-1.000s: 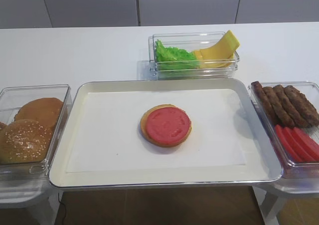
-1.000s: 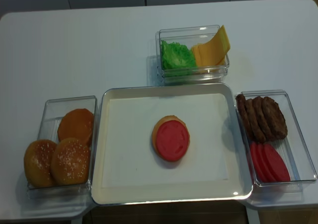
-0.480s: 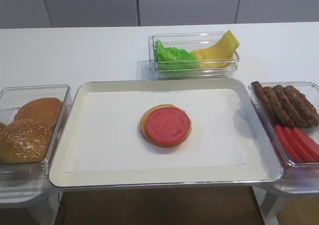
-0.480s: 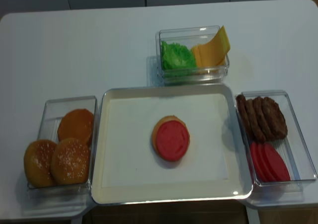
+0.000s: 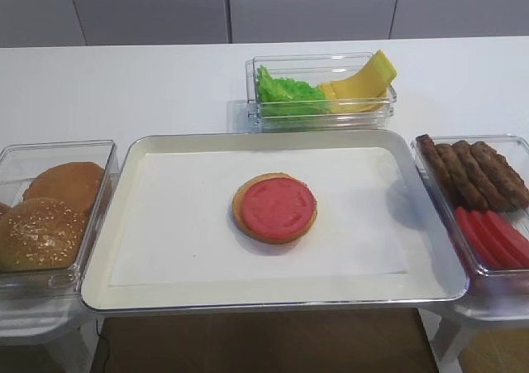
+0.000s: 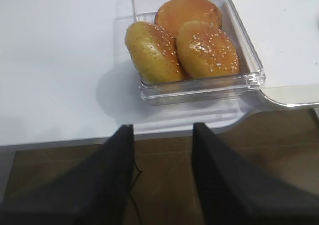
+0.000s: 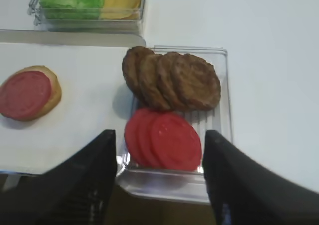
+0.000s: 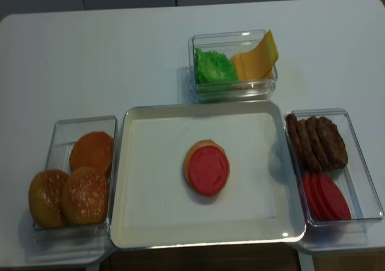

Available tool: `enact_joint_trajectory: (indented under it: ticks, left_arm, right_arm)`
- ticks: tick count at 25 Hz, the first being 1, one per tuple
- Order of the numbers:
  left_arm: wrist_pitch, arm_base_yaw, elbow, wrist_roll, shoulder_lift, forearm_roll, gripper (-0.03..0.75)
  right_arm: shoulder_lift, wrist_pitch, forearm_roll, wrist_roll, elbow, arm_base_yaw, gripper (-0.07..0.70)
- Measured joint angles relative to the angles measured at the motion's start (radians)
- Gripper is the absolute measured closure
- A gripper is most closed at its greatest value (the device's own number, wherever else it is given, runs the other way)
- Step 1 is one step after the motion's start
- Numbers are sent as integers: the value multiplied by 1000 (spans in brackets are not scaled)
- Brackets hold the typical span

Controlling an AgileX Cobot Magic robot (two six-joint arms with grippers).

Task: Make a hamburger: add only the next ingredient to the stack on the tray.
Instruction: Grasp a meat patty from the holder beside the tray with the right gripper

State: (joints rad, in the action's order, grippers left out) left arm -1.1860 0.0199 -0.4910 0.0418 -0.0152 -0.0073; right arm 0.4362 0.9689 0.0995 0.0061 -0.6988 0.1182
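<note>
Right now the right gripper (image 7: 157,175) hangs at the bottom of the right wrist view with its two dark fingers spread wide and nothing between them, the red slices (image 7: 163,140) showing in the gap. Just above those slices, in the same clear box (image 7: 224,110), sits the row of meat patties (image 7: 174,80), four brown discs overlapping like fallen dominoes, the right-hand one lying uppermost. In the overhead view that box is at the right edge of the frame, touching the tray (image 8: 129,181), and the stack (image 8: 207,167) of bun and red disc lies near the middle of the tray's white paper.

To my eye the step in hand is the reach for a patty, not yet made. It would go best if the fingers moved up the frame past the red slices and came down on the uppermost patty alone, pinching across its free edge so the ones beneath are not dragged along. A flat, grainy disc like that probably slips if caught too near the rim. Then lift clear of the box wall before crossing to the stack, and set it centred on the red layer.

The left gripper (image 6: 162,180) is parked low in the left wrist view, fingers apart and empty, below the box of buns (image 6: 184,45)
</note>
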Motion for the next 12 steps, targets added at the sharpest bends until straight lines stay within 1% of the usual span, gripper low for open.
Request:
enact_joint_trajectory:
  ticks: [3, 6, 10, 12]
  left_arm:
    - [0, 0, 0, 0, 0, 0, 425]
    - [0, 0, 0, 0, 0, 0, 425]
    - [0, 0, 0, 0, 0, 0, 425]
    - [0, 0, 0, 0, 0, 0, 425]
  right_arm:
    - [158, -36, 58, -18, -78, 0, 218]
    - [309, -43, 110, -54, -168, 2, 218]
    - [497, -45, 121, -48, -292, 55, 219]
    - [591, -35, 108, -17, -348, 94, 220]
